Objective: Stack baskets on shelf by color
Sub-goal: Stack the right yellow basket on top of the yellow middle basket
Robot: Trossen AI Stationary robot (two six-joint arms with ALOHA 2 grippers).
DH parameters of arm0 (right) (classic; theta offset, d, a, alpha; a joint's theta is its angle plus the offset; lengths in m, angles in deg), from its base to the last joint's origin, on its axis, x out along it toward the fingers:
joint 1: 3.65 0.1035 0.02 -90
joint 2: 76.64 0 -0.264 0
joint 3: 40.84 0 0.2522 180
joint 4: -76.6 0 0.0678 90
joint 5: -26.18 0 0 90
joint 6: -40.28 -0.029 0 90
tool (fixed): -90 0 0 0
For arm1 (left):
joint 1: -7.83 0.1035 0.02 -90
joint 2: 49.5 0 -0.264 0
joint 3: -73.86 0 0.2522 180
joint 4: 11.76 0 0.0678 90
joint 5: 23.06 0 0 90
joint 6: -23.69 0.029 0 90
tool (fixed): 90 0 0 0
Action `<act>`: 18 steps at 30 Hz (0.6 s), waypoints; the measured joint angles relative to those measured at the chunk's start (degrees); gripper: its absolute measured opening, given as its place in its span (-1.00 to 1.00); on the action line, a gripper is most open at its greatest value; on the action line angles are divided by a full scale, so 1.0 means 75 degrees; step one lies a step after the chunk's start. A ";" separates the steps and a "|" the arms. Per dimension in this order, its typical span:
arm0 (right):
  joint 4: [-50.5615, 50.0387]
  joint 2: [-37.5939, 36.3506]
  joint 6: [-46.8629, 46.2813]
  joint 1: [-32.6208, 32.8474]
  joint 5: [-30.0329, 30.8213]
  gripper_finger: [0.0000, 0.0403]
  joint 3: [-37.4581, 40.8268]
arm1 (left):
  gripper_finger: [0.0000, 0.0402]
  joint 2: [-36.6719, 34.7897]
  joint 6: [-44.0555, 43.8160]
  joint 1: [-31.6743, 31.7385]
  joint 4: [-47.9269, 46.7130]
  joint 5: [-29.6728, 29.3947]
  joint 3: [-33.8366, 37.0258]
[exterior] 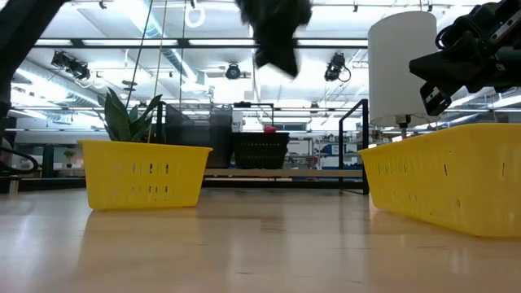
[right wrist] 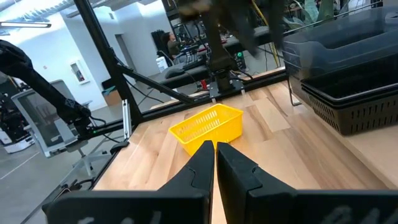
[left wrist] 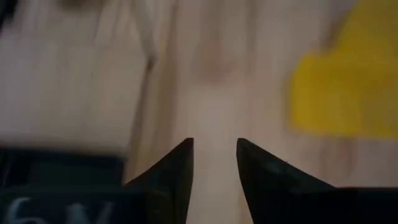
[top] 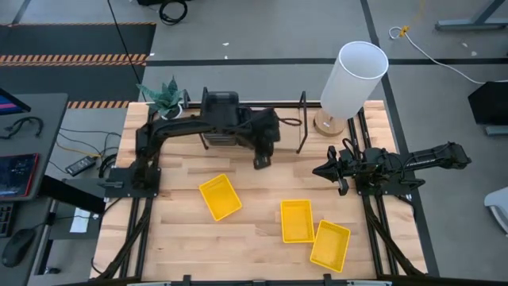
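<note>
**Worktop inventory: baskets, shelf, two pincers**

Three yellow baskets are laid on the slatted wooden worktop (top: 175, 230): one (top: 220, 196) set askew near the middle, a second (top: 297, 220) toward the near edge, and a third (top: 330, 244) just beside it, close to the front right corner. Open board is left between the first basket and the other pair. The shelf (top: 290, 127) is placed along the far edge, framed in thin black rod; a dark grey basket is stood there beside a black perforated one (right wrist: 357, 106). The left pincer (top: 260, 161) is held above the worktop just before the shelf, fingers slightly apart and empty. The right pincer (top: 321, 171) is held at the right side, fingers together. A white cylindrical lamp (top: 352, 79) and a potted plant (top: 165, 97) are stood at the far corners.
</note>
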 joint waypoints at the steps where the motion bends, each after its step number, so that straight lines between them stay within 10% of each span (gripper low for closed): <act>1: 0.0000 0.0003 0.0000 -0.0003 0.0000 -0.88 0.0000 | -0.39 -0.0047 0.0009 -0.0139 0.0294 0.0023 -0.0005; 9: 0.0009 0.0000 0.0000 -0.0001 0.0000 -0.88 0.0000 | -0.55 0.0095 -0.0216 -0.0771 0.1216 -0.0001 0.0105; 18: 0.1355 0.0079 -0.0107 -0.0020 0.0589 -0.88 0.0000 | -0.81 -0.0786 -0.2070 -0.1429 0.3194 -0.0111 0.2378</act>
